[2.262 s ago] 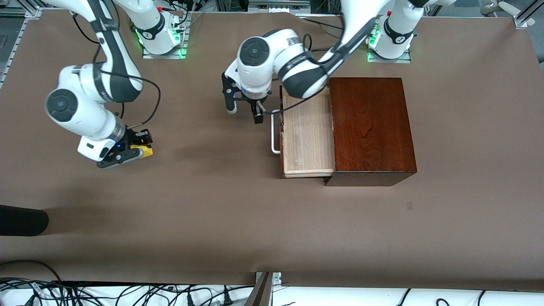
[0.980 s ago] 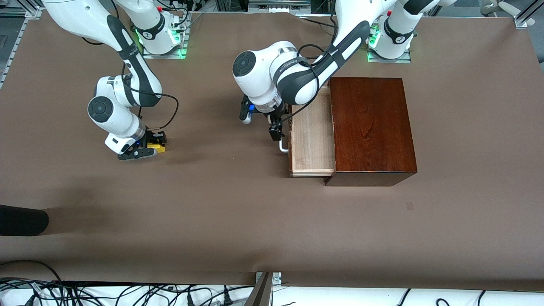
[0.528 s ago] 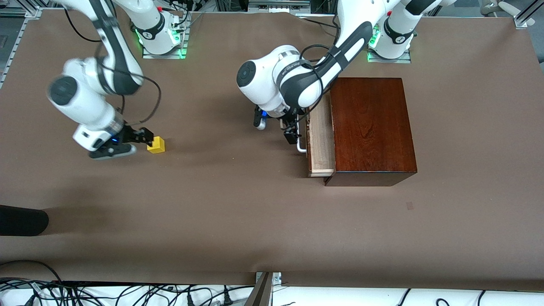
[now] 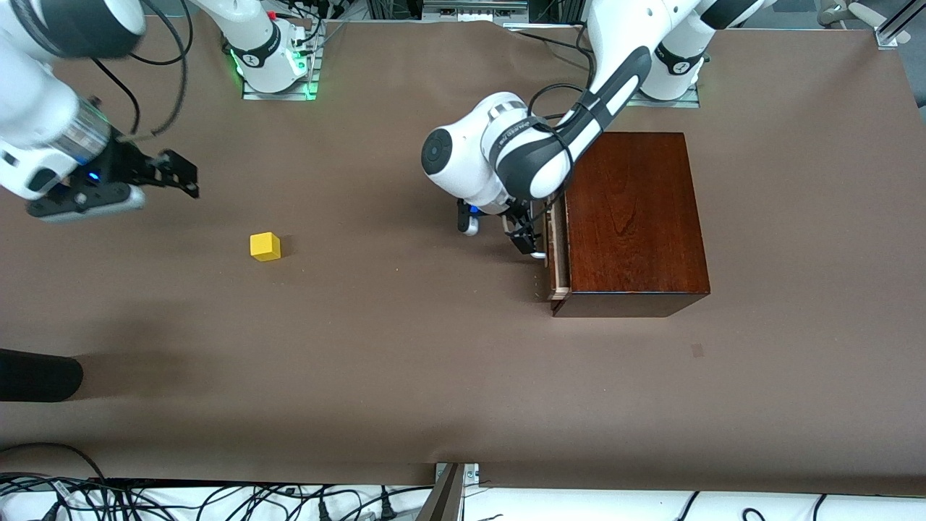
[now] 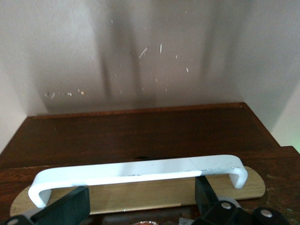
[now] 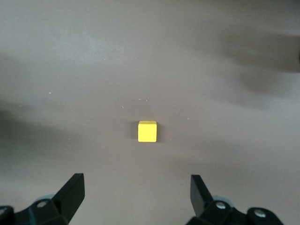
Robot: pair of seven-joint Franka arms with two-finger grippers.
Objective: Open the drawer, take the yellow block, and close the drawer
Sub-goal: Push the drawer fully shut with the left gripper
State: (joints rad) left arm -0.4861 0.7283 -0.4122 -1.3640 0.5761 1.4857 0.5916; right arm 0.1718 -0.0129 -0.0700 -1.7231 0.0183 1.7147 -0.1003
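The yellow block (image 4: pixel 265 246) (image 6: pixel 147 131) lies alone on the brown table, toward the right arm's end. My right gripper (image 4: pixel 163 189) (image 6: pixel 136 185) hangs in the air high above the block, open, with nothing between its fingers. The drawer (image 4: pixel 557 253) is pushed almost fully into the mahogany box (image 4: pixel 629 217); only a thin strip of pale wood shows. My left gripper (image 4: pixel 495 230) (image 5: pixel 140 197) is open right at the drawer's front, its fingers (image 5: pixel 70 206) spread along the white handle (image 5: pixel 140 171) without clamping it.
The box stands toward the left arm's end of the table. Brown table mat (image 4: pixel 405 362) stretches between block and box. A dark object (image 4: pixel 36 375) pokes in at the table's edge near the front camera. Cables (image 4: pixel 217 499) run along the front rim.
My right gripper opened, left the yellow block on the table and rose away from it. My left gripper pushed the drawer from well open to nearly shut.
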